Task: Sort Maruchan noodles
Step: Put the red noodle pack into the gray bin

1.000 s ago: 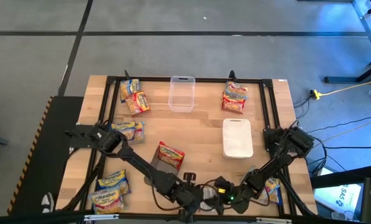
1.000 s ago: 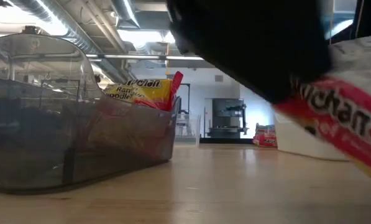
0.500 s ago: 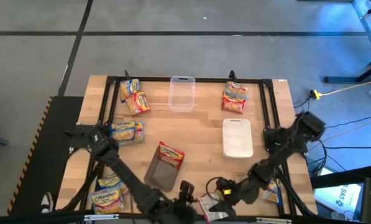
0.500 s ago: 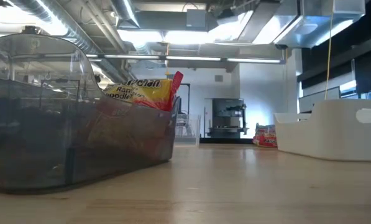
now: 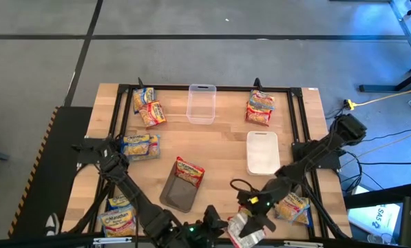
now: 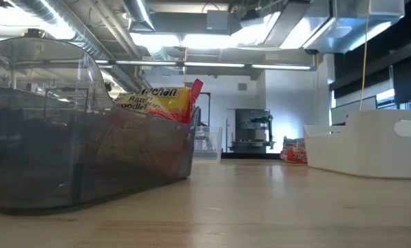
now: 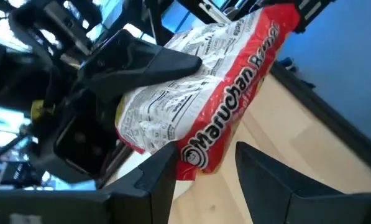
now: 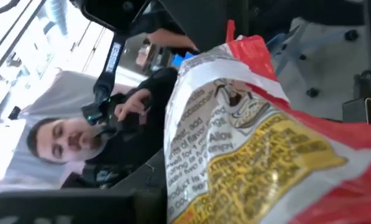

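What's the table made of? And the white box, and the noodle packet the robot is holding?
The table looks like pale wood, matte, with visible grain. The white box seems smooth, opaque plastic with rounded corners. The noodle packet looks like thin glossy plastic film: it crinkles and shines in the right gripper.

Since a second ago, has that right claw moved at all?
Yes. The right gripper, holding a red Maruchan packet, has mostly moved up, staying near the table's front edge.

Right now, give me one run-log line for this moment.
right gripper: shut on red ramen packet, near table edge | left gripper: open, beside it | grey bin: one packet on rim
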`<state>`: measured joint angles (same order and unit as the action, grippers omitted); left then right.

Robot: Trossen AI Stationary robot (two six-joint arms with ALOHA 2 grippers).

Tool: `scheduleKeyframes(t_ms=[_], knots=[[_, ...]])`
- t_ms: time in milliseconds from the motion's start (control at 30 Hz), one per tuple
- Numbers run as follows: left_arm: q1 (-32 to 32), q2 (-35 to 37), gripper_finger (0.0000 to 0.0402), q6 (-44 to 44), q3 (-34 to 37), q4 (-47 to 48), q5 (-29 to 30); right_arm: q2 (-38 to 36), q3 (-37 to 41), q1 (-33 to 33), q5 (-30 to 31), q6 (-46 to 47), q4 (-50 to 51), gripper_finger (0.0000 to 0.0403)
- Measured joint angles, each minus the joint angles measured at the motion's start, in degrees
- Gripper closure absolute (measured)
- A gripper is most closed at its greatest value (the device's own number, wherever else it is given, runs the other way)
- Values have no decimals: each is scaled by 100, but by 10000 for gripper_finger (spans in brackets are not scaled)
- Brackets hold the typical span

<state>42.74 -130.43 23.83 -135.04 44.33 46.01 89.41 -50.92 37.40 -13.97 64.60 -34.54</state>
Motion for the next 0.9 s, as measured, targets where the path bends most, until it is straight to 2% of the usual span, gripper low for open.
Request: scheduleKeyframes(t_ms=[67,267,467,600,700,900], knots=[[-12,0,243,205,0,-23,146,0,0,-116,-261,6,-23,289],[128,-4,243,959,9,-96,1392,-9,-17,-446,-1020,105,-244,309],[134,-11,243,1113,9,7,1891,-9,-17,-978,-1982,232,-242,291],[127,-11,243,1098,9,56,1887,-2,-11,-1259,-2517,282,-389,295],[127,-11,243,1102,9,60,1614,-1,-9,-1438,-2800,297,-547,308],[87,-9,243,1547,9,64,1539,0,-9,-1701,-3069,379,-593,297]])
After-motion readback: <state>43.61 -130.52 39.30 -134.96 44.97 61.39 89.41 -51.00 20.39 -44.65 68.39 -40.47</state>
